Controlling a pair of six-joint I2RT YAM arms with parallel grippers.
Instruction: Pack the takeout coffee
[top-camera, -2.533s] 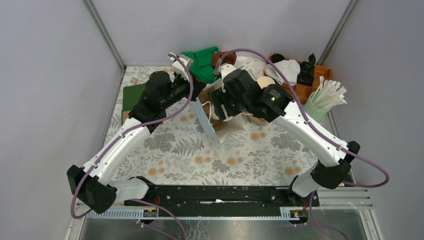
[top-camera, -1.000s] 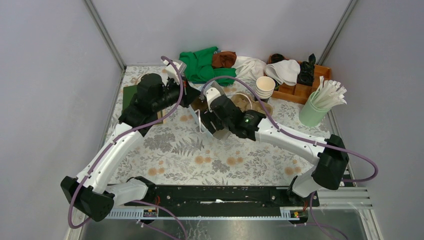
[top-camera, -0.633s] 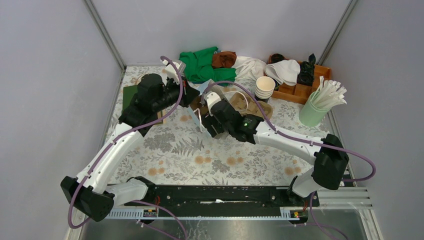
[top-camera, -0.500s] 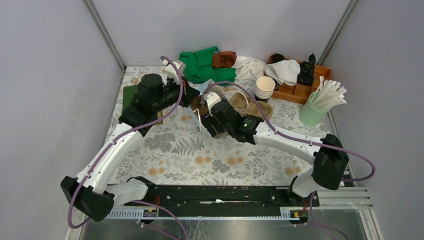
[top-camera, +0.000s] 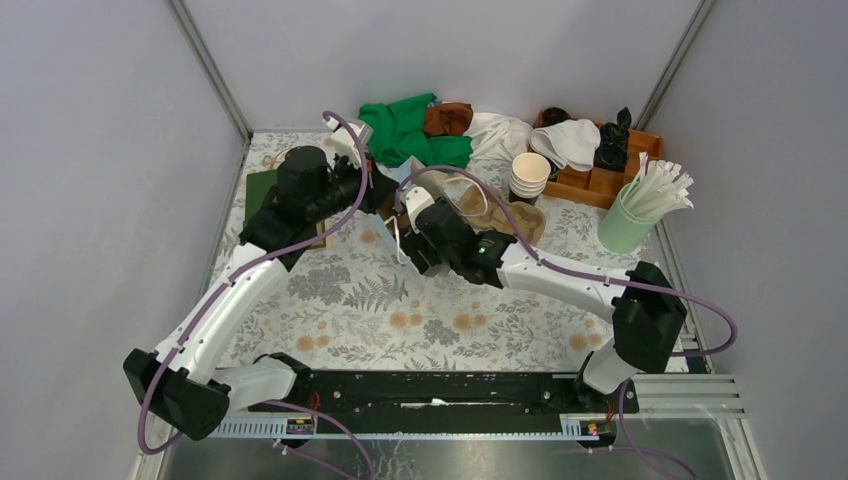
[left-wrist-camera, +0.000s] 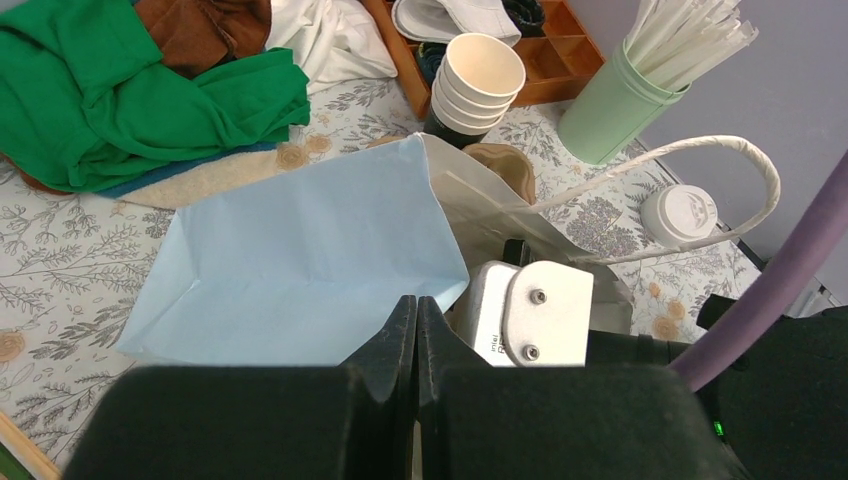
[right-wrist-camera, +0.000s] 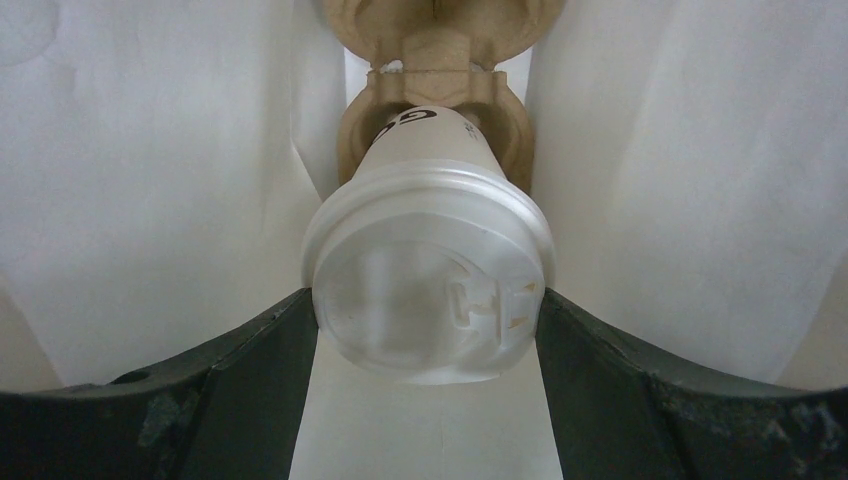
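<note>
Pincer of the left arm is pressed together, pinching the rim of a paper bag that stands upright on the flower-patterned table, its pale blue side panel on the left. A heap of green cloth sits beyond it, towards the back wall. Just right of that grip, the right pincer reaches in through the bag's mouth. Its jaws stand wide, one against each side of the white lid of the takeout coffee, gripping it. The coffee is inside the bag between the white walls, its base in a socket of a brown pulp tray. Further right, outside the bag, a stack of lidless paper cups stands on the table, then a green holder of white straws.
</note>
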